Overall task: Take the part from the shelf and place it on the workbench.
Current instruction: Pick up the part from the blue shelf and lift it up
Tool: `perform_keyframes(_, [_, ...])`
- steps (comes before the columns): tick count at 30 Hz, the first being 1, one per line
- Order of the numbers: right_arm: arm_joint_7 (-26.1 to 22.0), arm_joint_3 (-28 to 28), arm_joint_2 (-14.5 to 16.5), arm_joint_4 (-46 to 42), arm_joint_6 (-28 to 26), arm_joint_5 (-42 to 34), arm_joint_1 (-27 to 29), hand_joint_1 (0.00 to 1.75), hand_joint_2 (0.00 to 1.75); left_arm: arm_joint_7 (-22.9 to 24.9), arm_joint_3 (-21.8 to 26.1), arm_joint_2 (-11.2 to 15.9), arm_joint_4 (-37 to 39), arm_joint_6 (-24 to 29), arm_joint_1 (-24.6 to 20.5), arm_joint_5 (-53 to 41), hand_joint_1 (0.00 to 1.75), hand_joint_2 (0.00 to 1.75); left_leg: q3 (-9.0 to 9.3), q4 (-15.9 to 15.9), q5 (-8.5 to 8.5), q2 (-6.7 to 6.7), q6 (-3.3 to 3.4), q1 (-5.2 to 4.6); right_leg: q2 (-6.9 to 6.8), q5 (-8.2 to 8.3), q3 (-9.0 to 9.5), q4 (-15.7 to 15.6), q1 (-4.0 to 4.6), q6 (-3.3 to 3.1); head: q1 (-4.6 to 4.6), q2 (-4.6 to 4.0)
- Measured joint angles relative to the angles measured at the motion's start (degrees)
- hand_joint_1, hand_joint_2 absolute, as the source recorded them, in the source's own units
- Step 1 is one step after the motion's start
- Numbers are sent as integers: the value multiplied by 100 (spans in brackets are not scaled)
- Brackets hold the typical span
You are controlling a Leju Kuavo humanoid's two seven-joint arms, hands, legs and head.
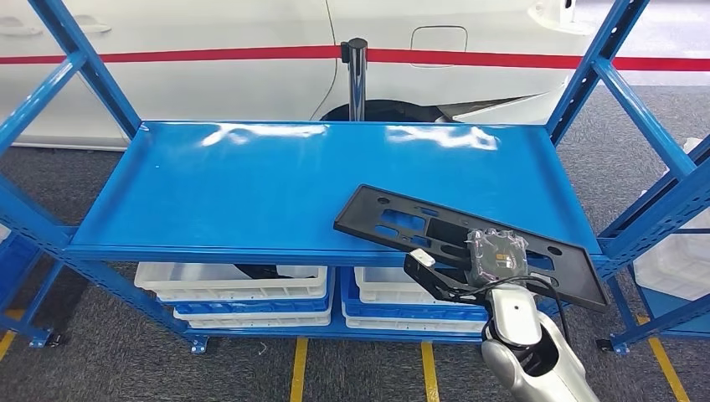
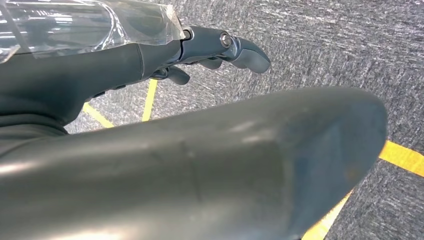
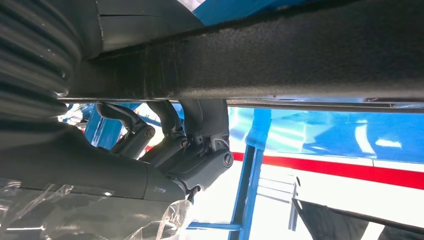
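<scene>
A flat black plastic part (image 1: 402,219) with several cut-outs lies at the front right of the blue shelf (image 1: 251,184), its near end sticking out past the shelf edge. My right hand (image 1: 496,255) grips that near end, the back of the hand above the part and dark fingers over its top. In the right wrist view the part (image 3: 300,55) runs as a rough black band, with the fingers (image 3: 195,150) curled over its top face. My left hand (image 2: 210,50) hangs over grey carpet, fingers loosely extended and holding nothing.
White and blue bins (image 1: 243,289) sit on the lower level under the shelf. Blue uprights (image 1: 636,109) frame both ends. A white car (image 1: 209,33) and a stanchion post (image 1: 356,75) stand behind. Yellow lines (image 1: 299,368) mark the floor.
</scene>
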Motion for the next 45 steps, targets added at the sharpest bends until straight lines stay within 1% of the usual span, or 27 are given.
perform_keyframes(7, [0,-10,-19,-33,-27,1,26,175,175,-5,0,0,0,5,0,7,0,0,0,0,0,0,0,0,0,0,-1,0,0,0,0,0])
perform_keyframes(11, [0,-20,-37,-61,-67,2,63,175,175,-26,0,0,0,46,0,-14,0,175,0,0,0,0,0,0,0,0,-1,0,0,0,0,0])
perform_keyframes(13, [0,-40,-59,-81,-69,6,95,175,175,-75,0,0,0,96,0,-38,0,175,0,0,0,0,0,0,1,0,-1,0,0,0,0,0])
perform_keyframes(19, [0,-145,-128,-178,-35,37,231,175,175,-416,-1,0,0,272,-5,-80,0,175,0,0,0,0,0,0,1,-1,0,0,0,0,0,0])
perform_keyframes(24, [0,-248,-167,-281,88,250,369,175,175,-616,-1,1,0,708,-8,-73,0,175,0,0,0,-1,0,0,1,-1,1,0,0,0,0,0])
perform_keyframes(27, [0,-280,-217,-342,101,485,458,175,175,-621,-1,4,0,662,-9,-67,0,175,0,0,0,-1,0,-1,1,0,1,0,0,0,0,0])
perform_keyframes(34, [0,-214,-437,-363,77,1393,524,175,175,-515,0,5,0,526,-11,-155,0,175,-6,0,0,1,0,-2,1,2,5,0,-1,2,0,0])
perform_keyframes(45, [0,-39,-612,-417,13,1553,510,175,175,-540,0,5,0,510,-14,-53,0,175,-6,0,0,1,0,1,0,0,4,0,3,1,0,0])
